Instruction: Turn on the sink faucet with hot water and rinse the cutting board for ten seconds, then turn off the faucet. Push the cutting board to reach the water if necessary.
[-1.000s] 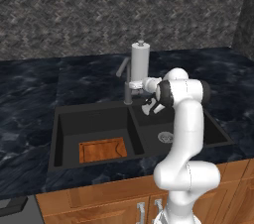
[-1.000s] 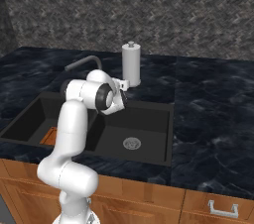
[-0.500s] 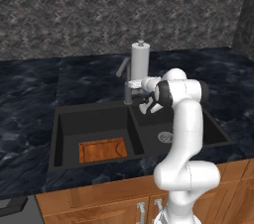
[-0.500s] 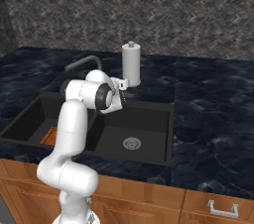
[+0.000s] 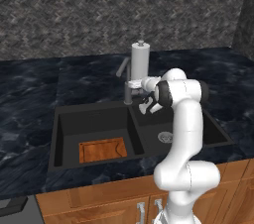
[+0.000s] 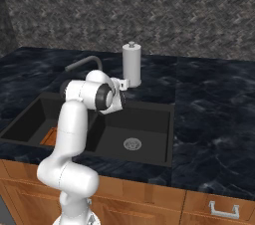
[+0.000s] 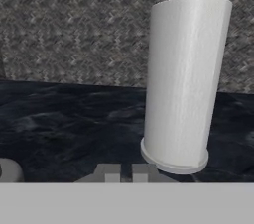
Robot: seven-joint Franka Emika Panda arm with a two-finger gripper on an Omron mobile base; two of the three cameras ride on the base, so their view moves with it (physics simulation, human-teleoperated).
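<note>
Worktop of dark marbled stone runs along the patterned grey wall, with wooden cabinets below its front edge. Sunk into it is the sink, a black double basin with a centre divider; a round silver drain sits in the basin on the robot's right. The white arm rises from the base and bends over that same basin, its wrist turned toward the back wall. A light grey cylinder on a round foot stands upright on the worktop behind the sink, looming close ahead of the hand camera. The cutting board lies flat on the floor of the left basin, toward its front, well apart from the drain. The sink faucet stands at the back of the divider, its spout arm angled up and to the left, just beside the grey cylinder. The tool hangs close against the faucet post near mid-height; whether its tips are spread or pressed together I cannot tell.
</note>
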